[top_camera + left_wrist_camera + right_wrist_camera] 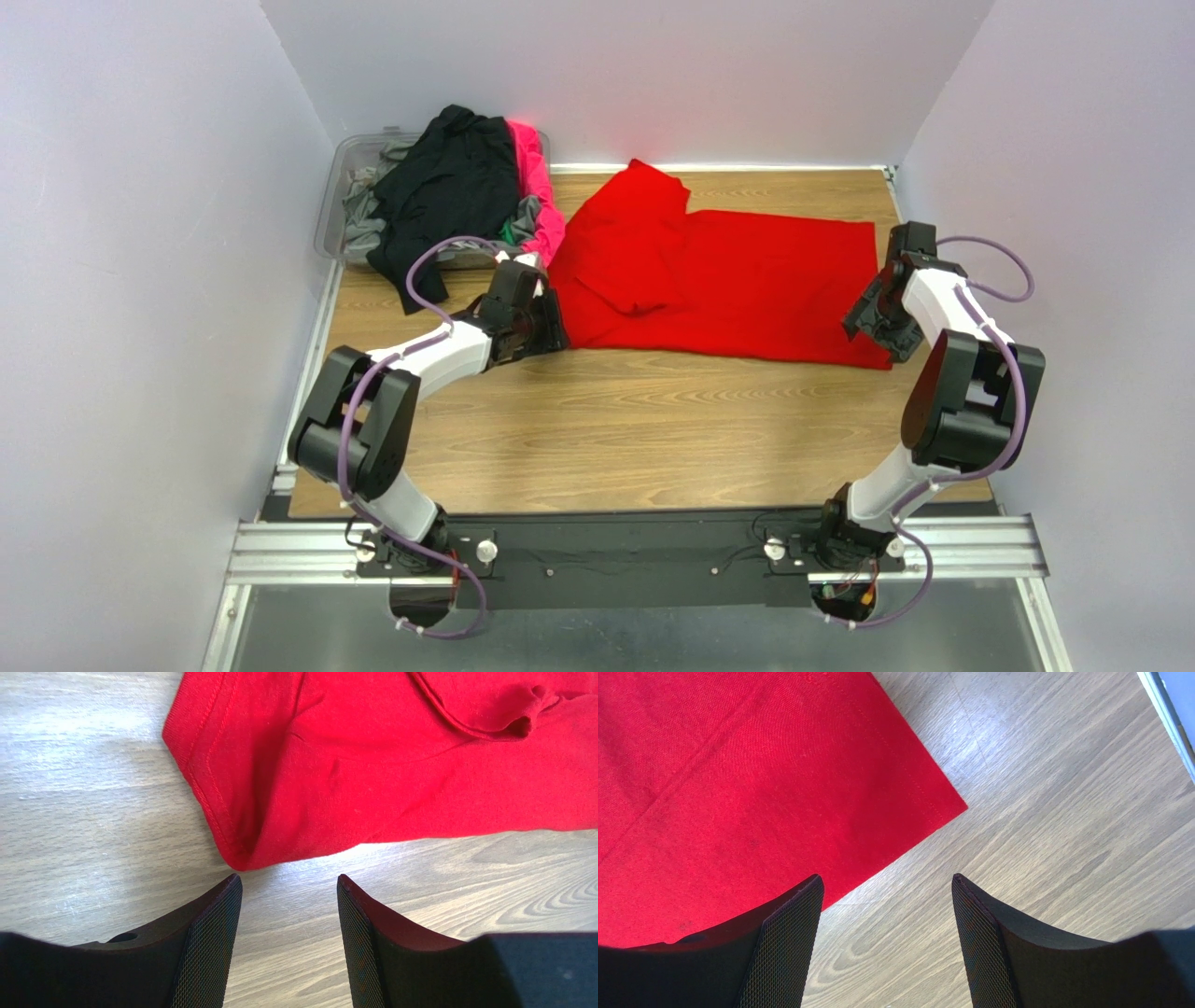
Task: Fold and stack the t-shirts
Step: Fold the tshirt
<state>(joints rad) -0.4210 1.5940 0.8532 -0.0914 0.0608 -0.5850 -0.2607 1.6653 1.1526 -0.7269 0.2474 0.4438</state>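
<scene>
Because the red t-shirt (758,273) lies spread flat over the far right part of the table (631,434), with its left end bunched and turned over on itself, each arm has one near corner to work.

The left tool (289,882) hangs just short of the rounded, stitched corner at the near left. It is apart and empty, with bare wood beneath it. The right tool (887,880) stands at the sharp hemmed corner at the near right, also apart and gripping nothing. One of its sides is over the cloth edge and the other over wood.

This placement looks meant for pinching both near corners together, so the near edge can be lifted and carried across for a fold.

The right corner lies thin and flat on the wood, so it will likely be hard to catch. The left corner is doubled and thicker.

Open room is broad on the near side. The right wall (1094,210) is close to that arm. At the far left a clear bin (341,182) holds the other t-shirts (456,182), black on top with pink, grey and green showing. This pile reaches just beside the red one's left end, so a careless lift there could snag it.
</scene>
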